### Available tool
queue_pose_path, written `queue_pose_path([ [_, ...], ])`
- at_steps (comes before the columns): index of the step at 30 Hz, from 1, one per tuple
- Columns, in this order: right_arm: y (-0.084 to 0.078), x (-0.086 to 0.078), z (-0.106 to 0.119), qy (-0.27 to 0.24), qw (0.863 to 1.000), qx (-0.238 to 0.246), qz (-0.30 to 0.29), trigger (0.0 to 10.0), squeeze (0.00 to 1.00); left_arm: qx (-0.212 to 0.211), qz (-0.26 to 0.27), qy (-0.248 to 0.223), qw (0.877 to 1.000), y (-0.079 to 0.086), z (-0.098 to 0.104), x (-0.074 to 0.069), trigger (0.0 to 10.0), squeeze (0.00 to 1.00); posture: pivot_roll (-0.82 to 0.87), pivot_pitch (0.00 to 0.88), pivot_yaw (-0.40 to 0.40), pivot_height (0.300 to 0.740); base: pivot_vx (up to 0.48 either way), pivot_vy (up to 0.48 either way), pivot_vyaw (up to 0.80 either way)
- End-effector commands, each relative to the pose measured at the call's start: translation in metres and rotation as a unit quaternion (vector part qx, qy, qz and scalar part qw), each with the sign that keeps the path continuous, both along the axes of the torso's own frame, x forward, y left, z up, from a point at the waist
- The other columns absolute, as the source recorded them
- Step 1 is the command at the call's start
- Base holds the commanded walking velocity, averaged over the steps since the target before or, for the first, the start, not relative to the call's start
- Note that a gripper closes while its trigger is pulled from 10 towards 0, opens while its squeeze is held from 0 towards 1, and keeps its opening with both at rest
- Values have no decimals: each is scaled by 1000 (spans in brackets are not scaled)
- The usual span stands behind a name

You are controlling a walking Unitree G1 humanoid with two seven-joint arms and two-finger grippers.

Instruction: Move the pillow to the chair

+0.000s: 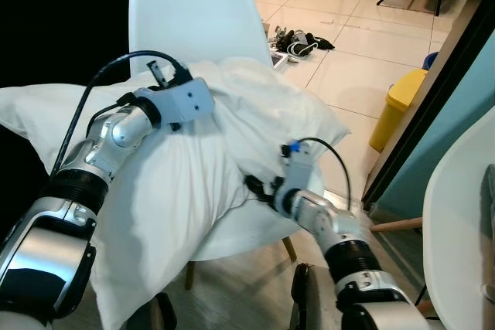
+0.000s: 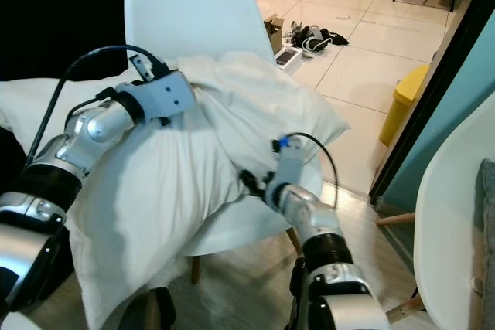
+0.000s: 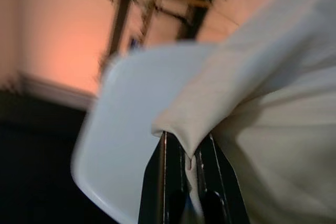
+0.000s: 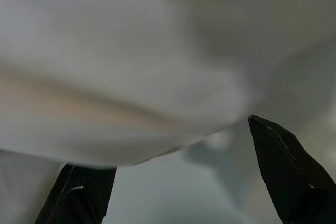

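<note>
A big white pillow (image 1: pixel 186 191) lies across the seat of a white plastic chair (image 1: pixel 193 13) and spills over its front and left edges. My left gripper (image 3: pixel 186 148) is shut on a fold of the pillow's cover near its top, just in front of the chair's backrest. My right gripper (image 4: pixel 163 145) is open against the pillow's lower right edge (image 1: pixel 259 183), and its fingers (image 4: pixel 283 161) stand wide apart with the fabric bulging above them and nothing pinched between.
A second white chair (image 1: pixel 456 214) stands close on the right. A yellow bin (image 1: pixel 398 106) sits by a dark door frame (image 1: pixel 433 98). Shoes and cables (image 1: pixel 298 42) lie on the tiled floor behind the chair.
</note>
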State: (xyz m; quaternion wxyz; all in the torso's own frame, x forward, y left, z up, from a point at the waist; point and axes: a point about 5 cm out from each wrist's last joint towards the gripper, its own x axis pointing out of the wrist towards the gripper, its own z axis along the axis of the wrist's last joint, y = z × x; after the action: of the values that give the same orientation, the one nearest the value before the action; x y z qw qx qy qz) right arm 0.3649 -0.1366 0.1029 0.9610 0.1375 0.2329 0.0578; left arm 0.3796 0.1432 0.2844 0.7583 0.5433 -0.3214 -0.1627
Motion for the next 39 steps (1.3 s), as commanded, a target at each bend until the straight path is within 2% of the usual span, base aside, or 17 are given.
queue_pose_path([
  [1, -7, 0, -3, 0, 999, -15, -28, 10000, 1000, 6, -33, -96, 995, -10, 37, -11, 0, 0, -86, 105, 49, 481, 0, 0, 0],
  [7, -22, 5, 4, -17, 997, -9, -70, 10000, 953, 64, -21, -164, 984, -10, 32, -14, 0, 0, -89, 90, 47, 481, 0, 0, 0],
  [8, -20, 5, 4, -17, 998, -5, -68, 10000, 482, 79, -2, -150, 985, -2, 19, -9, 0, 0, -92, 92, 51, 481, 0, 0, 0],
  [9, -20, 5, 4, -17, 998, -5, -68, 10000, 482, 79, -2, -150, 985, -2, 19, -9, 0, 0, -92, 92, 51, 481, 0, 0, 0],
  [10, -18, 6, 4, -16, 998, -2, -64, 10000, 0, 93, 15, -134, 987, 6, 5, -5, 0, 0, -93, 93, 52, 481, 0, 0, 0],
  [13, -12, 5, 3, -15, 998, 7, -54, 10000, 0, 120, 71, -78, 987, 31, -34, 1, 0, 0, -93, 94, 53, 481, 0, 0, 0],
  [17, -10, 5, 2, -15, 999, 9, -52, 10000, 0, 135, 98, -55, 984, 43, -52, 2, 0, 0, -89, 97, 51, 481, 0, 0, 0],
  [18, -7, 5, 1, -15, 999, 13, -47, 10000, 0, 147, 141, -25, 979, 61, -72, 2, 1098, 0, -90, 99, 51, 481, 0, 0, 0],
  [19, -5, 5, 1, -15, 999, 14, -43, 10000, 0, 152, 178, -8, 972, 75, -84, 0, 6235, 129, -90, 99, 49, 481, 0, 0, 0],
  [20, -3, 5, 1, -16, 999, 15, -41, 10000, 0, 155, 208, 3, 966, 86, -91, -1, 10000, 729, -90, 99, 49, 481, 0, 0, 0],
  [21, -2, 6, 1, -17, 999, 17, -39, 10000, 0, 157, 229, 4, 961, 93, -94, -2, 10000, 1000, -90, 99, 49, 481, 0, 0, 0],
  [24, -2, 7, 3, -20, 999, 19, -38, 10000, 0, 151, 252, -3, 956, 100, -92, -1, 10000, 1000, -91, 99, 49, 481, 0, 0, 0],
  [32, 5, 10, 10, -45, 998, 26, -19, 10000, 0, 22, 301, -41, 952, 117, -57, 0, 10000, 1000, -87, 99, 44, 481, 0, 0, 0],
  [34, 9, 11, 13, -62, 997, 41, -6, 10000, 0, -113, 297, -38, 947, 116, -42, 0, 10000, 1000, -80, 101, 36, 481, 0, 0, 0],
  [37, 12, 11, 18, -84, 995, 57, 12, 10000, 0, -305, 252, -2, 918, 107, -40, -3, 10000, 1000, -77, 100, 32, 486, 0, 0, 0],
  [38, 12, 11, 18, -84, 995, 57, 12, 10000, 0, -305, 252, -2, 918, 107, -40, -3, 10000, 1000, -77, 100, 32, 486, 0, 0, 0],
  [39, 13, 11, 18, -86, 995, 55, 17, 10000, 0, -370, 233, 24, 899, 101, -45, -3, 10000, 773, -77, 100, 31, 491, 0, 0, 0],
])
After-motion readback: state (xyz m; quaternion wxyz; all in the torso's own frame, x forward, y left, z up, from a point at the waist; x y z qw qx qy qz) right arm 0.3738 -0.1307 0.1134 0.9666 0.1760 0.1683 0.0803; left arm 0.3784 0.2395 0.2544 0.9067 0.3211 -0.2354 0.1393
